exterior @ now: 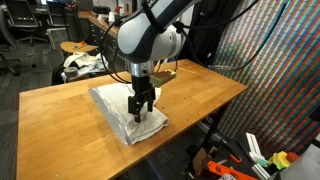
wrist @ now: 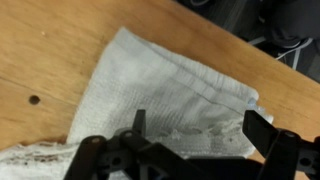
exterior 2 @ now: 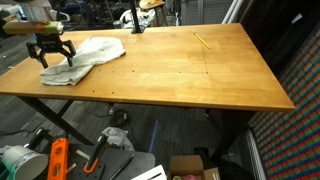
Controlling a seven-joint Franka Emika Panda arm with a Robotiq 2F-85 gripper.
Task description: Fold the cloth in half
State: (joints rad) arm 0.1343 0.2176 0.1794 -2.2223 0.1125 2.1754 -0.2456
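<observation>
A light grey cloth (exterior: 127,108) lies crumpled and partly folded on the wooden table (exterior: 60,115), near one table edge. It also shows in an exterior view (exterior 2: 88,55) and covers part of the wrist view (wrist: 170,100). My gripper (exterior: 140,112) hangs just above the cloth's near end with its fingers spread apart. It shows in an exterior view (exterior 2: 51,58) over the cloth's end by the table corner. In the wrist view the two fingertips (wrist: 195,122) stand wide apart over the cloth with nothing between them.
A yellow pencil-like thing (exterior 2: 203,41) lies far across the table. Beside the table are boxes, an orange tool (exterior 2: 57,160) and clutter. Chairs and cables stand behind the table (exterior: 85,55). A patterned wall (exterior: 285,70) is at the side.
</observation>
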